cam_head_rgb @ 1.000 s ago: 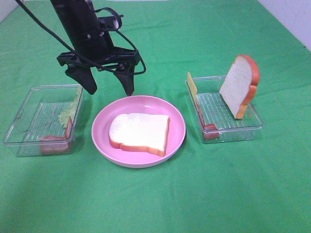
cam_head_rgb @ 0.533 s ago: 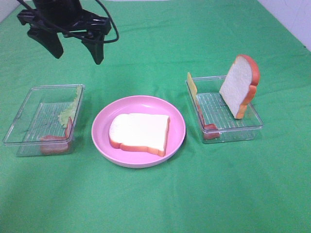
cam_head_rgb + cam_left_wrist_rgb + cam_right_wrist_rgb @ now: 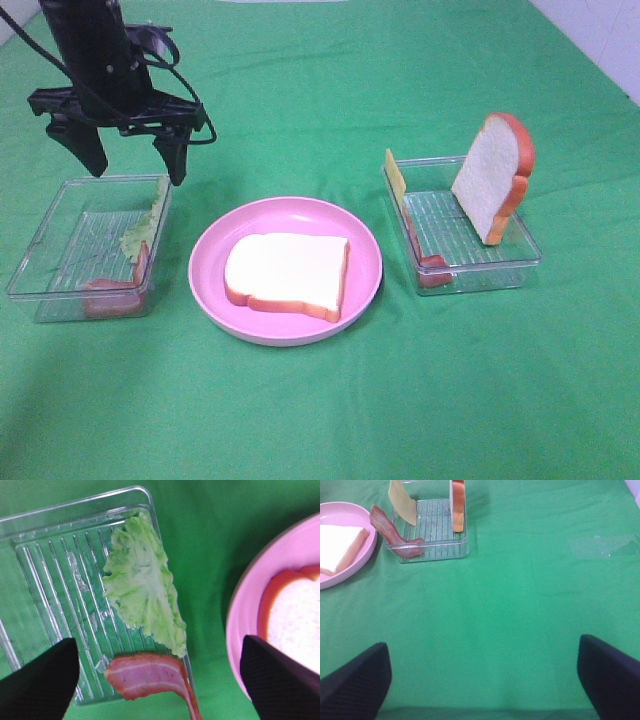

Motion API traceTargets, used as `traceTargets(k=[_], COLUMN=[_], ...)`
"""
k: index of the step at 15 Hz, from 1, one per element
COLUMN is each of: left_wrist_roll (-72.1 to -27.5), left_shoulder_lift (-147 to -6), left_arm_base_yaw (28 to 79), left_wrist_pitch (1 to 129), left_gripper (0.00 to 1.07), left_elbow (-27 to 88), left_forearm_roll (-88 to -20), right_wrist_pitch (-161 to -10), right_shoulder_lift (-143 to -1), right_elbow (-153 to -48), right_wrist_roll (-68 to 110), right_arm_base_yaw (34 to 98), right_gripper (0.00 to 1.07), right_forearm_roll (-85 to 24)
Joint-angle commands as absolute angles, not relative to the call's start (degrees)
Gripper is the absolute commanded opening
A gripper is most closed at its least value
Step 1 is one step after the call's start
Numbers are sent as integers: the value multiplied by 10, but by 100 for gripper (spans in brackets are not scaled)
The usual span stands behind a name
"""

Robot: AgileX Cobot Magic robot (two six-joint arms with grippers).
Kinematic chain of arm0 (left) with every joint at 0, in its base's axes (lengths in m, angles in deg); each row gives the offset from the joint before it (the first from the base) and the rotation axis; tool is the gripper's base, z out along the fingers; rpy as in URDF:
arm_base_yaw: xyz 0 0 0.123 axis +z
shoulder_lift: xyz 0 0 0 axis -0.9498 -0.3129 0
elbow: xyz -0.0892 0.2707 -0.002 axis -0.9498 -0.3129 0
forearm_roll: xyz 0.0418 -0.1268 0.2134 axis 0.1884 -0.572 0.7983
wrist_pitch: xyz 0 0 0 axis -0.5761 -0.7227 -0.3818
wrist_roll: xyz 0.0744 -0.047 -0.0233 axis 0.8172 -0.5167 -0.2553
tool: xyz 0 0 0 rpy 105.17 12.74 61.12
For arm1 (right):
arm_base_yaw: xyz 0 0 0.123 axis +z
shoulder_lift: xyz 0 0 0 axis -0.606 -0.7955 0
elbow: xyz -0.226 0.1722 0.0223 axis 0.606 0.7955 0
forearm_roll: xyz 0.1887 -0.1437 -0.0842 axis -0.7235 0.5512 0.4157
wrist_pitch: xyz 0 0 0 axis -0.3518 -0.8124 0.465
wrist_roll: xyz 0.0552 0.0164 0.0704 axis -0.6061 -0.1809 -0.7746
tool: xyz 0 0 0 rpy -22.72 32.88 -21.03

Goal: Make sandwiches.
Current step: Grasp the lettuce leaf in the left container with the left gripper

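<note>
While left gripper [image 3: 137,172] is hovering over left tray [image 3: 60,210], fingers [image 3: 178,165] spread wide and empty, likely lining up on lettuce [image 3: 142,590] leaning against tray wall. Bread slice [image 3: 285,272] lying flat on pink plate [image 3: 360,240], base awaiting fillings. Right gripper [image 3: 482,685] hanging over bare tabletop [image 3: 495,605], parted, holding nothing.

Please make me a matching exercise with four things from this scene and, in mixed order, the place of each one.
1. lettuce leaf
2. flat bread slice
3. upright bread slice
4. left gripper

A. on the pink plate
B. above the left container, jaws open
C. in the right container
D. inside the left container, by its plate-side wall

Pairs: 1-D, 2-A, 3-C, 4-B.
</note>
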State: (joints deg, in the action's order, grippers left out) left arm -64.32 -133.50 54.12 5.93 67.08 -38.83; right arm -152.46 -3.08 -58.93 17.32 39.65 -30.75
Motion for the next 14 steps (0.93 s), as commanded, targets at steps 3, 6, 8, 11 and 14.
traceTargets(k=[3, 6, 8, 11, 14], left_wrist_roll=[-650, -650, -648, -648, -648], left_shoulder_lift=[-1376, -1392, -1398, -1403, -1403], left_arm_base_yaw=[539, 539, 539, 539, 539], left_wrist_pitch=[25, 19, 15, 25, 28], left_gripper=[82, 81, 79, 54, 49], left_elbow=[688, 696, 696, 696, 696], left_forearm_roll=[-389, -389, -389, -388, -393], right_wrist_pitch=[-1522, -1522, -1522, -1522, -1522], right_shoulder_lift=[-17, -17, -17, -17, -17], right_elbow=[-588, -588, -588, -588, -588], right_wrist_roll=[173, 173, 173, 173, 173], right_arm_base_yaw=[395, 395, 395, 395, 395], right_gripper=[96, 96, 96, 96, 96], right_forearm_roll=[-307, -307, -307, -307, -307])
